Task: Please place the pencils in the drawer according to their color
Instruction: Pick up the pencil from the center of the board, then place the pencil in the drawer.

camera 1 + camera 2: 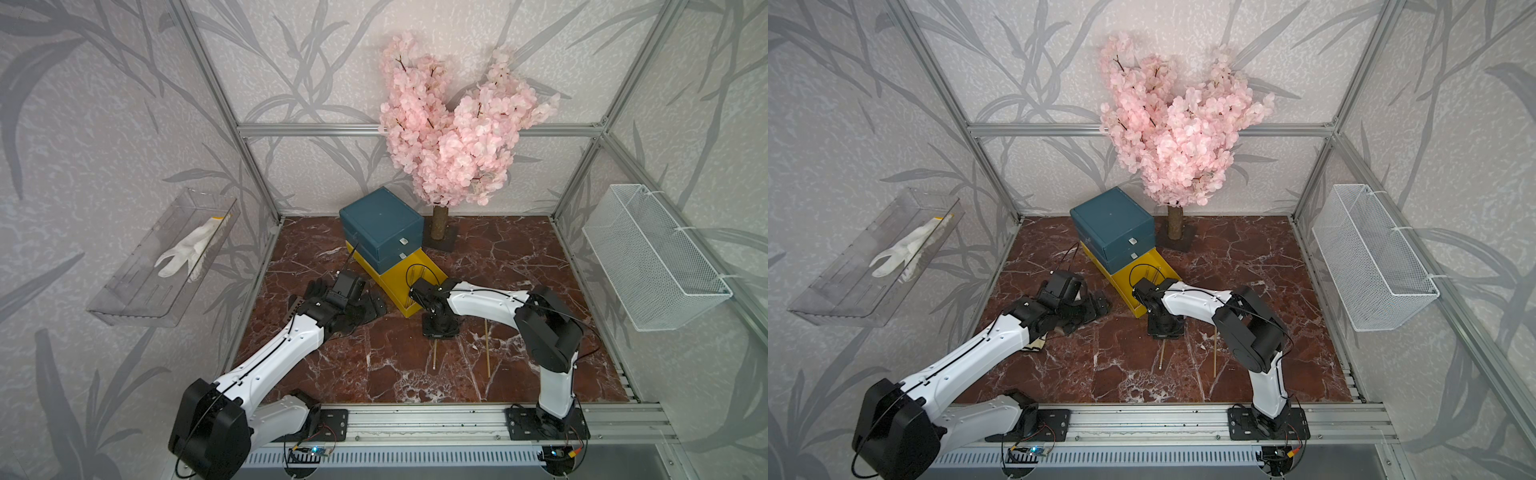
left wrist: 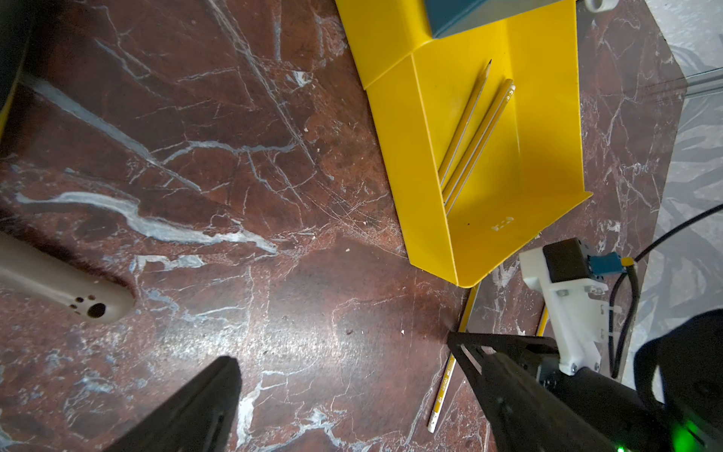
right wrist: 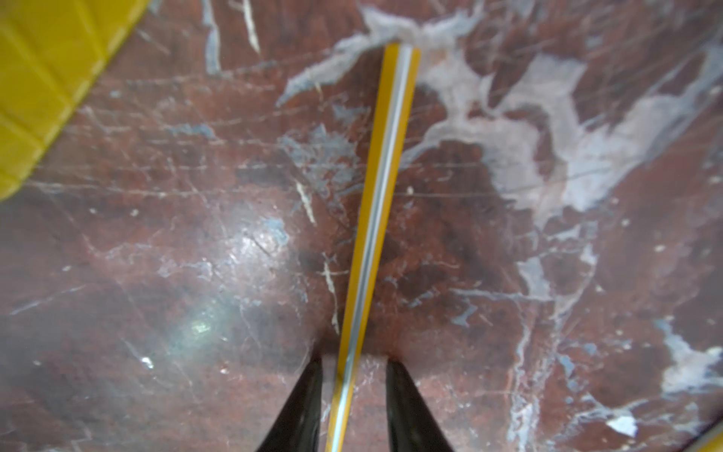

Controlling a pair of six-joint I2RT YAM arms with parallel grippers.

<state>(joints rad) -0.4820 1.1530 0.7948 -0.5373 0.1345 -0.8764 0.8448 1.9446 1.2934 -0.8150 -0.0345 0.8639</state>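
Observation:
The teal drawer (image 1: 380,226) chest stands at the back, its yellow bottom drawer (image 1: 409,291) pulled out. Two yellow pencils (image 2: 469,133) lie inside it. My right gripper (image 3: 354,364) points down at the table in front of the yellow drawer, closing. Its fingers straddle a yellow pencil (image 3: 375,215) with a gap on each side. That pencil (image 1: 434,353) and another yellow pencil (image 1: 487,353) lie on the marble in both top views. My left gripper (image 2: 352,399) hovers left of the drawer, open and empty.
A pink blossom tree (image 1: 449,124) stands right of the chest on a dark base. A beige scoop handle (image 2: 58,285) and black items (image 1: 374,307) lie under my left arm. A clear shelf with a white glove (image 1: 183,249) hangs left, a wire basket (image 1: 652,257) right.

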